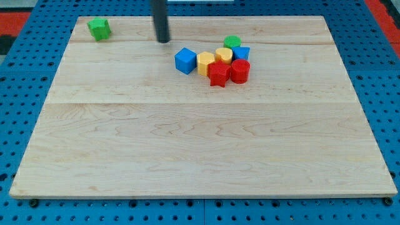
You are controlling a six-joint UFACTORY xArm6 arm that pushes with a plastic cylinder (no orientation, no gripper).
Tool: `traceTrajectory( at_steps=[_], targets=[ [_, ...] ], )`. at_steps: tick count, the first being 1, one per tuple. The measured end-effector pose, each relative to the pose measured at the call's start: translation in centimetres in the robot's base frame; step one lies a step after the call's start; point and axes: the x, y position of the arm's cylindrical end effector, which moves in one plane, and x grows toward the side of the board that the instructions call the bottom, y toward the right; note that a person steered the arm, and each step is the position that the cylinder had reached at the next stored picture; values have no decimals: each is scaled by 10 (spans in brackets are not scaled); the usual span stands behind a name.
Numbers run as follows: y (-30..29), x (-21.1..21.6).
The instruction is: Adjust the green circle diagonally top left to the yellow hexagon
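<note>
The green circle [232,42] lies at the top of a tight cluster, right of the board's middle near the view's top. Two yellow blocks sit just below and left of it: one [224,54] touching the green circle, and a hexagon-like one [205,63] further left. My tip [164,40] stands on the board left of the cluster, well apart from the green circle and above-left of the blue cube [185,60]. It touches no block.
The cluster also holds a blue block [242,53], a red star-like block [218,74] and a red cylinder [240,70]. A lone green block [99,29] sits at the board's top left corner. The wooden board [200,150] lies on a blue pegboard.
</note>
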Motion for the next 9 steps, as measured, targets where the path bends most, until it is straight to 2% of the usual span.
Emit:
traceTrajectory(
  at_steps=[1, 2, 3, 4, 5, 7, 9],
  targets=[
    [60, -19],
    [138, -20],
    [173, -20],
    [178, -29],
    [220, -31],
    [258, -24],
    [259, -23]
  ],
)
